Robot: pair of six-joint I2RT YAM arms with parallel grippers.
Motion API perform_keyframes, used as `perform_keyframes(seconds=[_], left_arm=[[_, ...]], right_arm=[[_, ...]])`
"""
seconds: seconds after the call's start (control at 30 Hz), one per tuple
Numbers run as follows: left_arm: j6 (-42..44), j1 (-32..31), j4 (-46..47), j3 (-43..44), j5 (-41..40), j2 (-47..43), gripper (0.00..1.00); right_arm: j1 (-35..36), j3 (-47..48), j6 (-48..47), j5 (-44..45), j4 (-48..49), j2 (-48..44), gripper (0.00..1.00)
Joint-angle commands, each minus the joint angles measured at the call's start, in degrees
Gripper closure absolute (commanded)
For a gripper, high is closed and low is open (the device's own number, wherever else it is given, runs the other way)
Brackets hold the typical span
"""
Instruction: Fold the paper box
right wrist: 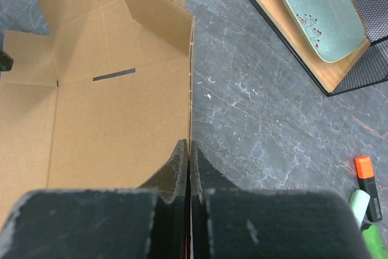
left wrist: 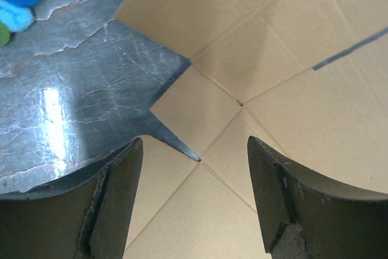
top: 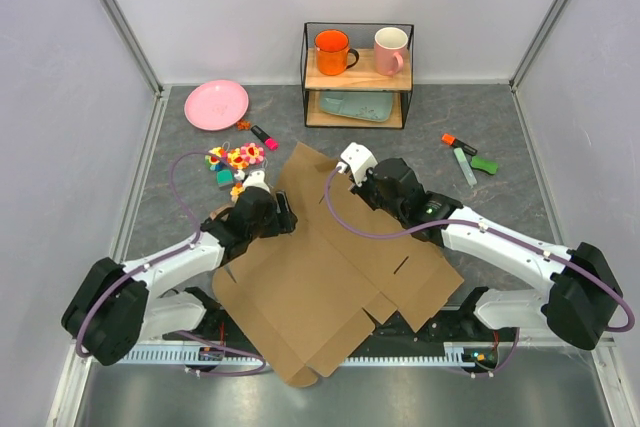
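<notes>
The paper box is a flat brown cardboard sheet with creases and flaps, spread between both arms. My left gripper hangs over its left part. In the left wrist view the left gripper is open, with nothing between the fingers, above a crease junction of the box. My right gripper is at the sheet's far right edge. In the right wrist view the right gripper is shut, its tips meeting the edge of the box. A far flap stands raised.
At the back a wire shelf holds an orange mug, a pink mug and a teal tray. A pink plate and colourful toys lie back left. Highlighters lie to the right.
</notes>
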Motion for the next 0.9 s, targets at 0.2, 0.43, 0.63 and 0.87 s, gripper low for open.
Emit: perform_keyframes(seconds=[0.2,0.43,0.63,0.87], left_arm=[[-4.14,5.47,9.44,-0.68,8.72,6.88,0.24],[-5.46,6.44,13.67,-1.56,12.50,11.10,0.27],[-4.85,6.44,18.93,-4.19,15.84,9.97,0.50],[-5.37,6.00,25.17,-8.15,19.79,8.21,0.75]], right_arm=[[0.32,1.92,0.81,-2.08,0.44,-1.04,1.00],[0.32,1.74,0.90,-2.43,0.80,-1.48,1.00],[0.24,1.48,1.07,-1.38,1.32,-1.13,1.00],[-2.40,4.02,4.15,-6.38,-0.25,2.47,1.00]])
